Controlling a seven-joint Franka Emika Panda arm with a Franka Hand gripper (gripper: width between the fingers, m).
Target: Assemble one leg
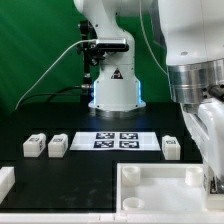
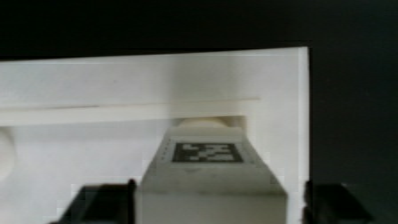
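In your wrist view the gripper stood with its two dark fingers well apart, one at each side of a white block. This block was the leg, and it carried a black-and-white square tag on the face toward the camera. The fingers appeared to be just beside the leg's sides, but you could not tell if they pressed on it or were only close, so I cannot say if the leg was grasped. Behind the leg lay a big white tray-like piece with a smooth, matt plastic surface, straight edges and a shallow recessed step.

In the exterior view the arm came down at the exterior view's right, over the tray-like piece, and the gripper itself was partly cut off by the picture's edge. On the black table lay three more small white blocks with tags: two at the exterior view's left and one near the arm. Between them lay the marker board, thin and flat.
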